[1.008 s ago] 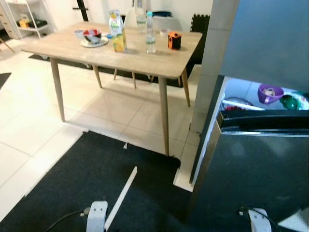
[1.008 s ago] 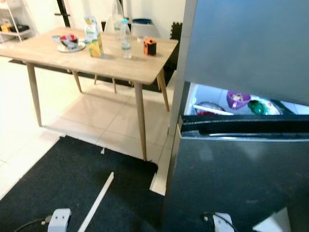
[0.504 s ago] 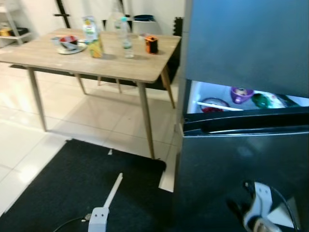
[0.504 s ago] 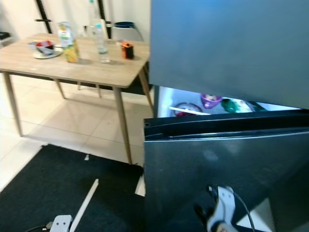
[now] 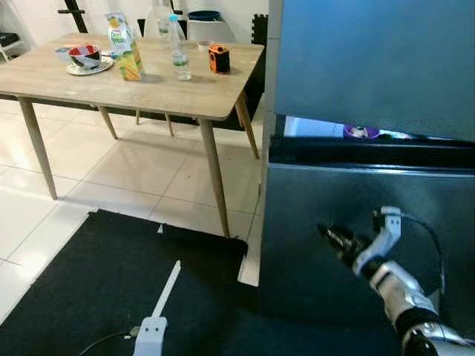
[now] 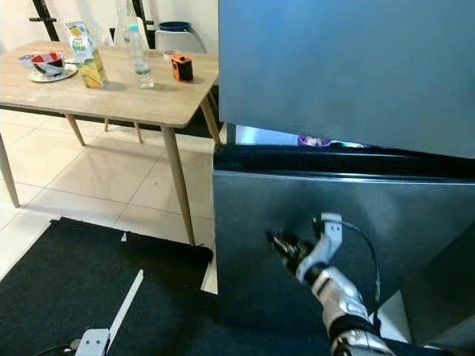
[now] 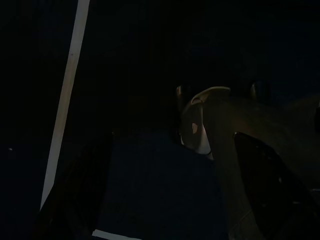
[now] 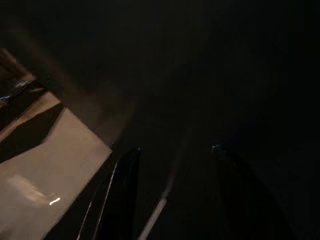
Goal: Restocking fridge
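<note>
The dark grey fridge stands on my right, its upper door [image 5: 371,67] shut. Its lower door [image 5: 349,200] is almost closed, leaving a thin gap where a purple bowl [image 5: 361,132] shows on a lit shelf. My right gripper [image 5: 332,237] is raised against the face of the lower door, fingers [image 8: 125,185] apart and nothing between them. On the wooden table [image 5: 89,85] to the left stand a juice carton [image 5: 122,55], a water bottle [image 5: 177,53], an orange object [image 5: 218,59] and a bowl on a plate [image 5: 84,56]. My left arm [image 5: 151,335] hangs idle, its gripper [image 7: 175,195] open in the dark.
A black mat [image 5: 111,282] with a white strip [image 5: 167,285] lies on the tiled floor before the fridge. The table legs [image 5: 211,178] stand close to the fridge's left side. Chairs and a shelf stand beyond the table.
The view has swung right toward the fridge. The lower door has gone from ajar to nearly closed, and my right arm has risen from low down onto the door face.
</note>
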### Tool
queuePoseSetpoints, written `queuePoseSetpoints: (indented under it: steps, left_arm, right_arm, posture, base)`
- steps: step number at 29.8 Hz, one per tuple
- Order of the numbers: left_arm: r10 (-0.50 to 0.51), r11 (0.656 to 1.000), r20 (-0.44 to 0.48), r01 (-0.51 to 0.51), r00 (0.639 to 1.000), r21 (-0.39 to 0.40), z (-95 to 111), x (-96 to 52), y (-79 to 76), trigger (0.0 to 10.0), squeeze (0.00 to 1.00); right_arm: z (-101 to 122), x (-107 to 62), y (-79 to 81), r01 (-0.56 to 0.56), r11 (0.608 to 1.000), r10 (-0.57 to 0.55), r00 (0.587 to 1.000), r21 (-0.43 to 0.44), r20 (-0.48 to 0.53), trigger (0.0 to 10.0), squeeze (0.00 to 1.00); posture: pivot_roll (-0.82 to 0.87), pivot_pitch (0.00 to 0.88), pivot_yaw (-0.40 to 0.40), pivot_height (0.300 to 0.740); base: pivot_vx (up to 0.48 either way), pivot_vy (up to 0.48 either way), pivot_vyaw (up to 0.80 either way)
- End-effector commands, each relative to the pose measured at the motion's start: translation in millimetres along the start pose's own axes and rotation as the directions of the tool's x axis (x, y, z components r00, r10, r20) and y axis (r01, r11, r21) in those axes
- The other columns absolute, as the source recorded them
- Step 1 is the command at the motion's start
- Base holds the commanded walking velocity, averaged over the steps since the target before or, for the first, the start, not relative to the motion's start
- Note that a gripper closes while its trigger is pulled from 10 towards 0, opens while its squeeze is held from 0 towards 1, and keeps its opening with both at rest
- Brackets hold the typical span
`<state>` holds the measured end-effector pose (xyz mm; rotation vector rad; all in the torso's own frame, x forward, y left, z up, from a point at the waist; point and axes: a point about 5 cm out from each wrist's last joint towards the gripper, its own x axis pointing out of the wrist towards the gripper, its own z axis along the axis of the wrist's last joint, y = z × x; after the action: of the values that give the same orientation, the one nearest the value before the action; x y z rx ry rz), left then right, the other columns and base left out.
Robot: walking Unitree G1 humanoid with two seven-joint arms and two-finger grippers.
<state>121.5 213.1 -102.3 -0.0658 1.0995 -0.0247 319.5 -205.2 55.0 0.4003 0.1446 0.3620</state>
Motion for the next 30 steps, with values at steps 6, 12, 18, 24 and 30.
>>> queuePoseSetpoints:
  steps: [6,12,18,24,30]
  left_arm:
    - [0.008,1.0,0.0,-0.008,1.0,0.011,-0.8,-0.7,2.2,10.0,0.0]
    - [0.004,1.0,-0.002,-0.004,1.0,0.015,-1.7,-0.3,-0.1,10.0,0.0]
    - [0.002,1.0,-0.005,-0.002,1.0,0.029,-1.9,0.0,-1.2,10.0,0.0]
    - [0.001,0.998,-0.019,0.001,1.0,0.07,-2.2,-0.4,0.3,10.0,0.0]
    - [0.006,0.993,-0.033,-0.002,0.999,0.115,-2.5,-0.7,2.0,10.0,0.0]
  right_arm:
    - [32.4,19.0,6.0,0.017,1.0,-0.019,0.991,0.012,0.134,10.0,0.0]
    - [-4.3,-1.2,-4.8,0.079,0.996,-0.08,0.996,-0.028,-0.037,10.0,0.0]
    - [-87.5,-68.9,-26.3,0.306,0.945,-0.328,0.861,-0.119,-0.389,10.0,0.0]
    - [-141.8,-156.2,-41.5,0.573,0.794,-0.563,0.567,-0.203,-0.601,10.0,0.0]
    - [-161.0,-187.0,-36.1,0.55,0.787,-0.568,0.466,-0.28,-0.678,10.0,0.0]
  posture:
    - [0.0,0.0,-0.007,0.74]
    - [0.0,0.0,-0.009,0.74]
    - [0.0,0.0,-0.009,0.74]
    - [0.0,0.0,-0.002,0.74]
    - [0.0,0.0,-0.002,0.74]
  base:
    - [0.0,0.0,0.0]
    - [0.0,0.0,0.0]
    - [0.0,0.0,0.0]
    - [0.0,0.0,0.0]
    - [0.0,0.0,0.0]
